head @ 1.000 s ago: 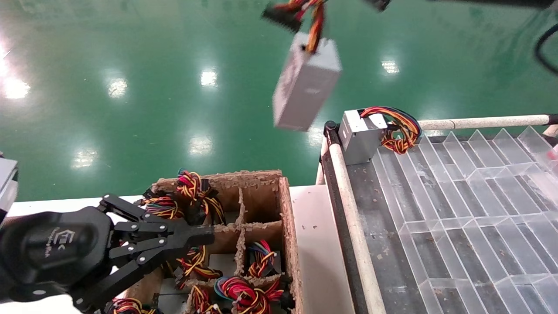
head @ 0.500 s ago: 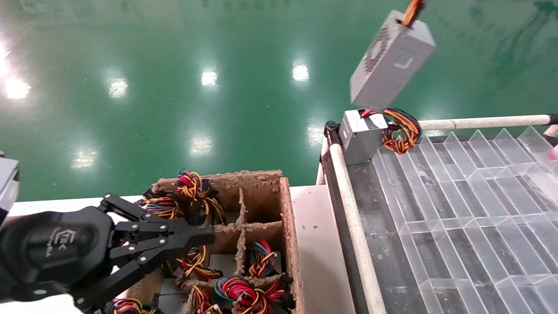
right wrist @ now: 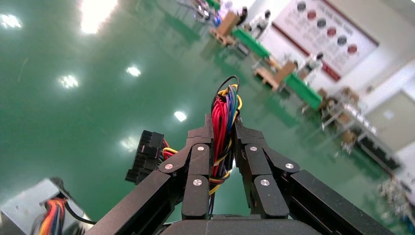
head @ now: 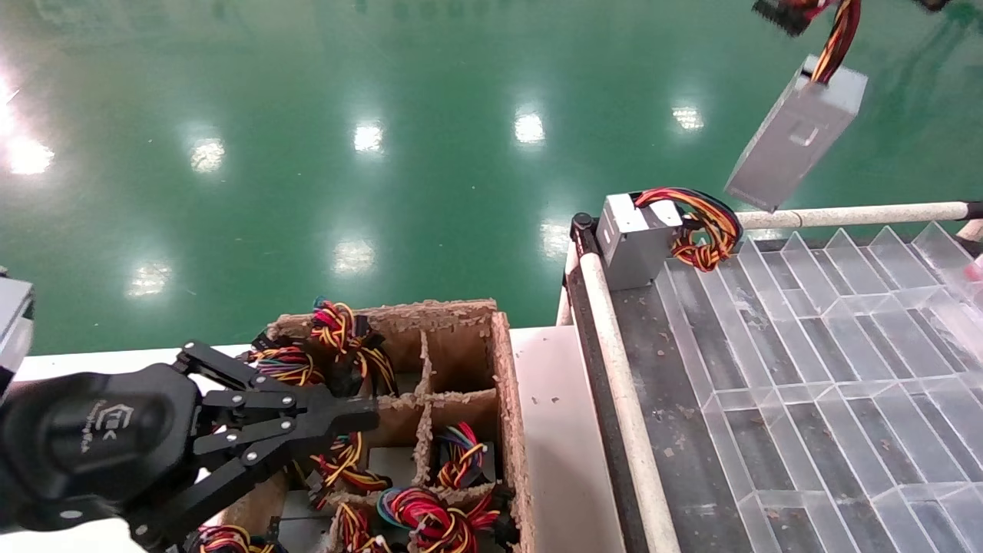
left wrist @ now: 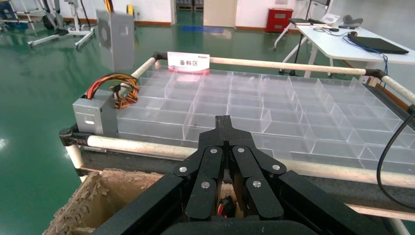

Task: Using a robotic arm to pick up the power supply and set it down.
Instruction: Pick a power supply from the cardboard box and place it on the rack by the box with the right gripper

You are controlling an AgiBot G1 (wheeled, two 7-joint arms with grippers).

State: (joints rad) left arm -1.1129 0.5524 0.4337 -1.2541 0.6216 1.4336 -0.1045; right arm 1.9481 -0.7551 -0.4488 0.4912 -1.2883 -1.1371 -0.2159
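Observation:
The power supply (head: 795, 138), a plain grey metal box, hangs tilted in the air at the top right, above the far rail of the rack. It dangles by its red, yellow and black wires (head: 837, 31), with a black plug (head: 776, 14) beside them. My right gripper (right wrist: 223, 125) is shut on that wire bundle, and a corner of the power supply (right wrist: 29, 210) shows below it. In the left wrist view the power supply (left wrist: 117, 41) floats beyond the rack's corner. My left gripper (head: 361, 415) is shut and empty, parked over the cardboard box.
A second grey box with a coiled wire loop (head: 633, 238) stands in the rack's far-left corner. Clear plastic dividers (head: 845, 346) fill the rack, which is edged by white rails (head: 845, 216). The cardboard box (head: 503, 399) holds several wire bundles. A green floor lies beyond.
The power supply has travelled right, from the top centre to the top right above the rack's far rail, still hanging from its wires. The left arm has not moved.

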